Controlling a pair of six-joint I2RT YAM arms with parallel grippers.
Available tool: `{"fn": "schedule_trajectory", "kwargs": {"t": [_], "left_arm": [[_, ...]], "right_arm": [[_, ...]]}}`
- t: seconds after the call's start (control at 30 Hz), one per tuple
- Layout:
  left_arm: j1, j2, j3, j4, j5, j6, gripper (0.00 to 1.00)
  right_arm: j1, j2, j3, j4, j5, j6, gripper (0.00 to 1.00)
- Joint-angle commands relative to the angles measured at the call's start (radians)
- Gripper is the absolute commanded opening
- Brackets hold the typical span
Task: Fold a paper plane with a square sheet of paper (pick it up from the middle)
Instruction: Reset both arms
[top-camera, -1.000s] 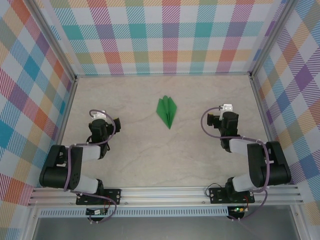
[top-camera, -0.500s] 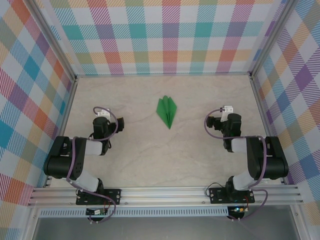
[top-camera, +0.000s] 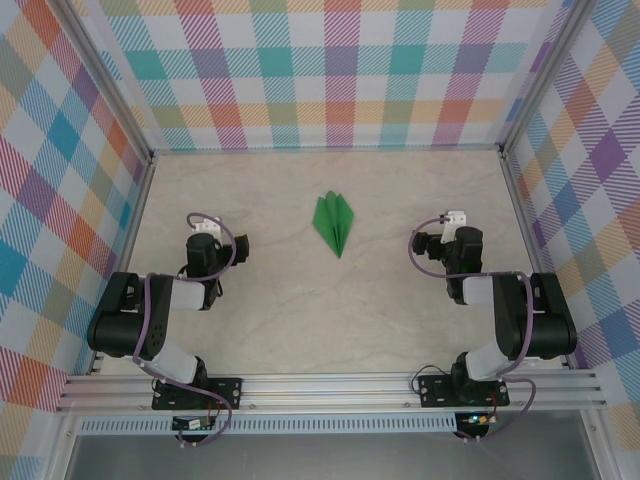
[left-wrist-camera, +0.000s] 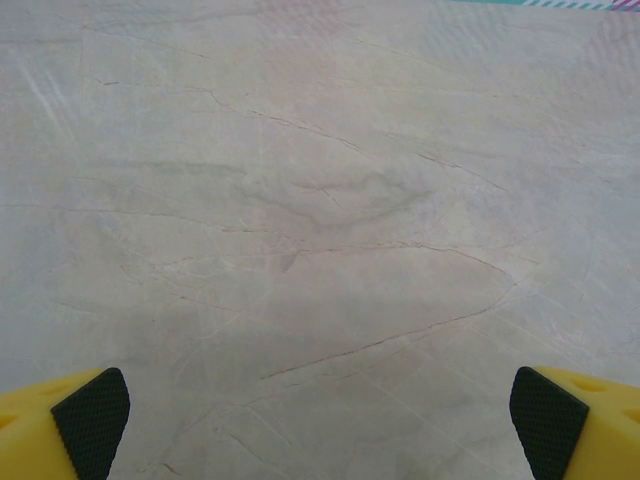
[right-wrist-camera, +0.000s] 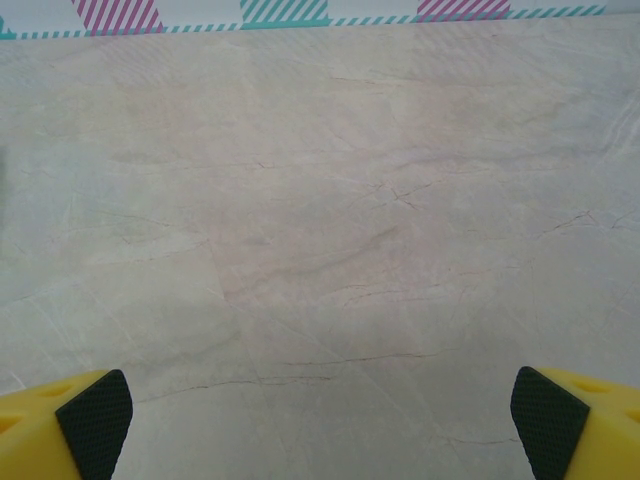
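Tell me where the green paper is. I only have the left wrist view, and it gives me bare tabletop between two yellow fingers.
Observer: The paper plane lies folded around the middle of the table, its sharp tip pointing toward the arm bases.
Operator: Give me its side relative to my left end effector.
Observer: It sits to the right of the left end effector and farther from the bases.
Operator: Report the other arm.
Observer: The right end effector is open over bare table, on the far side of the plane from yours.
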Motion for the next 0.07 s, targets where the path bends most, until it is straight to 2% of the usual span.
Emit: {"fn": "schedule_trajectory", "kwargs": {"t": [0.0,0.03], "left_arm": [[0.013,0.009,0.022,0.005,0.010,0.015,1.00],[0.013,0.008,0.022,0.006,0.011,0.014,1.00]], "right_arm": [[-0.010,0.004,-0.001,0.041,-0.024,0.013,1.00],[-0.009,0.003,-0.004,0.045,-0.029,0.009,1.00]]}}
